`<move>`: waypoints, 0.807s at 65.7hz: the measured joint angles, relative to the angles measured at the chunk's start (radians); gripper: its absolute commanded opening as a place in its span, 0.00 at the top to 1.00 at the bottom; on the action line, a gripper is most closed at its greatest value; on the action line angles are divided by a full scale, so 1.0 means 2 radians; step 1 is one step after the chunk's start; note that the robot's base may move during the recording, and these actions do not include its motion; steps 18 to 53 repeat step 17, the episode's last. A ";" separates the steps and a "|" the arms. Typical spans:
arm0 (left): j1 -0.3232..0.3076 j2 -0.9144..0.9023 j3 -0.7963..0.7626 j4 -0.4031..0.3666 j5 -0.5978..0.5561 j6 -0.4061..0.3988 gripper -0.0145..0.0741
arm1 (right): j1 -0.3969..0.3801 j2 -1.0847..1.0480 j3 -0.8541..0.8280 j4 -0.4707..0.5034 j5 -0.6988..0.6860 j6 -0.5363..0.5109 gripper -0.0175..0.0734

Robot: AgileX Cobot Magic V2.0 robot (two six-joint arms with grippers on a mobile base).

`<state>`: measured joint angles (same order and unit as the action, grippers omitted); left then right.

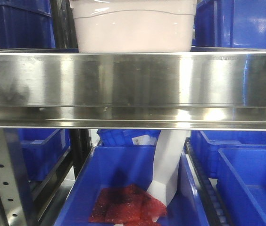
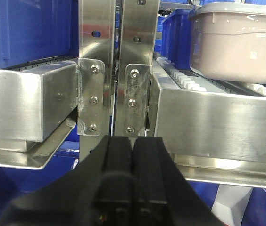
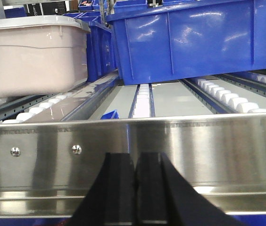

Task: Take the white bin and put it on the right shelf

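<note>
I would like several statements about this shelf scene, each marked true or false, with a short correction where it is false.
1. The white bin rests on the steel shelf above the front rail. True.
2. The left gripper is holding the white bin. False: its fingers are shut together on nothing, away from the bin.
3. Blue bins stand beside the white bin. True.
4. The right gripper is wide open. False: its fingers are closed together.
5. A red mesh bag lies in the lower blue bin. True.
</note>
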<state>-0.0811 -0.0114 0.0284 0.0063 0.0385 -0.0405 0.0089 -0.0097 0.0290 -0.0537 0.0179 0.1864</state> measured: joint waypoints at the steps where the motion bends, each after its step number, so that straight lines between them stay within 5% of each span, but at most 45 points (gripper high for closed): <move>1: 0.000 0.000 0.000 0.000 0.000 0.000 0.97 | 0.000 0.000 0.000 0.000 0.000 0.000 0.74; 53: 0.000 0.000 0.000 0.000 0.000 0.000 0.97 | 0.000 0.000 0.000 0.000 0.000 0.000 0.74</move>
